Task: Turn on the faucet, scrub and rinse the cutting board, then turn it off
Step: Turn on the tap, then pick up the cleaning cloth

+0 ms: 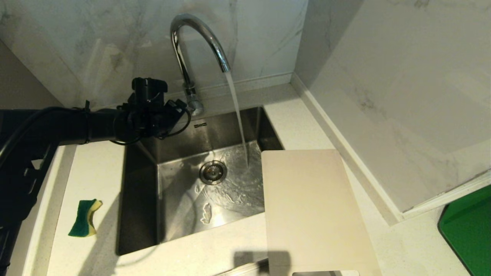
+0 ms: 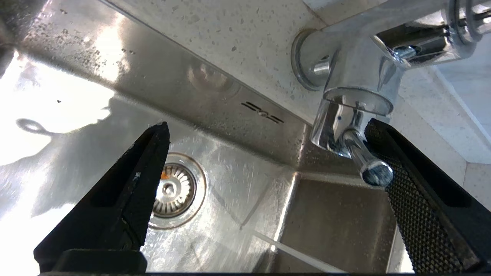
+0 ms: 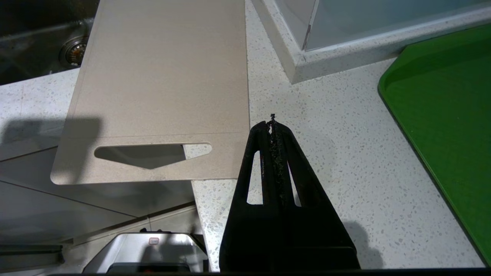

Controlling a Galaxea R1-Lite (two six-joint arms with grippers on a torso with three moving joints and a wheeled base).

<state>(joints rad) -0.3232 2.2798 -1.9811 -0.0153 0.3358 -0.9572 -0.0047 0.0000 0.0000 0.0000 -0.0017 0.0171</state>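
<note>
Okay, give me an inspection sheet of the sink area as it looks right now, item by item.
Surface: pale speckled counter around a steel sink, basin wet.
Job's things: faucet running into the sink; cutting board on the counter, one edge over the basin, dry-looking.
Clutter: green-yellow sponge left of the sink; green tray at far right.
Grippers: left gripper open beside the faucet lever; right gripper shut, beside the board.
Cables: black cable along the left arm.
Surroundings: marble-look walls.
</note>
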